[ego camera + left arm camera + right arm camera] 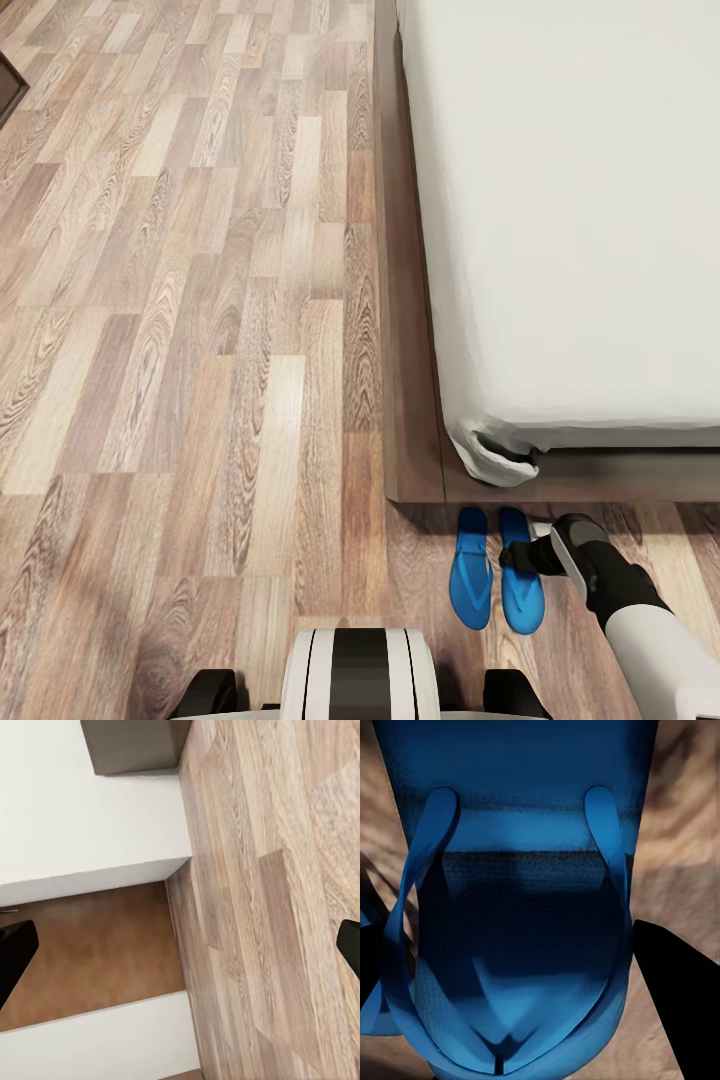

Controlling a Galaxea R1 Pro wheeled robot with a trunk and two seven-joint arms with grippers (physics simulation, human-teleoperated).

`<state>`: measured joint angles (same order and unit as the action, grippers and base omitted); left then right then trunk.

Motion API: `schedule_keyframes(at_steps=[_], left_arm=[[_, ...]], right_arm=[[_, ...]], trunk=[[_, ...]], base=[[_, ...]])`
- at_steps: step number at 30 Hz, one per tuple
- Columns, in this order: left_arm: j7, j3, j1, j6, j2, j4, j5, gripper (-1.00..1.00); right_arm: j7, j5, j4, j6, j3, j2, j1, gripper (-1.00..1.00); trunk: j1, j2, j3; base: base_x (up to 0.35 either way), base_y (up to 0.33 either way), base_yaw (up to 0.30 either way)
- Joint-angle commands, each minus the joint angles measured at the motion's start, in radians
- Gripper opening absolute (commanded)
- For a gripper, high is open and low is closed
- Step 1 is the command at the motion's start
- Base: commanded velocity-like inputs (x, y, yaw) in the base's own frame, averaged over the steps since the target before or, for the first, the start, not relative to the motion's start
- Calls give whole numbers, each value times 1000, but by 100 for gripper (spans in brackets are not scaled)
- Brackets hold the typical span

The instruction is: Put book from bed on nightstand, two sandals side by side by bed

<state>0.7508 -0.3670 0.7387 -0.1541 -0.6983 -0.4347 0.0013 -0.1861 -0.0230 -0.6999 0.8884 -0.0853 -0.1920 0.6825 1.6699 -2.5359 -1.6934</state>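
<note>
Hovering with parted fingers astride the right bright blue flat flip-flop [521, 585], which lies beside its twin [471, 581] just off the dark-brown wooden bed frame's [410, 440] corner, the right gripper [518, 558] could nudge it askew while lifting away; the left gripper [180, 945] is open and empty.

A bedroom: a low bed [560, 200] with pale mattress stands on wood-plank floor [180, 350].

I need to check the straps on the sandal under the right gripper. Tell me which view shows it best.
The right wrist view: the sandal is seen close up, both straps and the toe post clear. The head view shows it small beside the other sandal, at the foot of the bed, with the right gripper over it.
</note>
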Motion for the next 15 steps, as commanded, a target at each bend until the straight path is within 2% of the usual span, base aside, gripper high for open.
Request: schedule_keyframes(at_steps=[1, 2, 15], left_arm=[[6, -9, 1, -10, -1, -1, 0, 100], [6, -9, 1, -10, -1, -1, 0, 100], [7, -9, 0, -10, -1, 0, -1, 100]], right_arm=[[-4, -2, -1, 4, -3, 0, 0, -100], [-4, -2, -1, 4, -4, 0, 0, 100], [-4, -3, -1, 4, -5, 2, 0, 100]], trunk=[[0, 0, -1], [0, 0, -1], [0, 0, -1]], base=[[0, 0, 0], [0, 0, 0], [0, 0, 0]])
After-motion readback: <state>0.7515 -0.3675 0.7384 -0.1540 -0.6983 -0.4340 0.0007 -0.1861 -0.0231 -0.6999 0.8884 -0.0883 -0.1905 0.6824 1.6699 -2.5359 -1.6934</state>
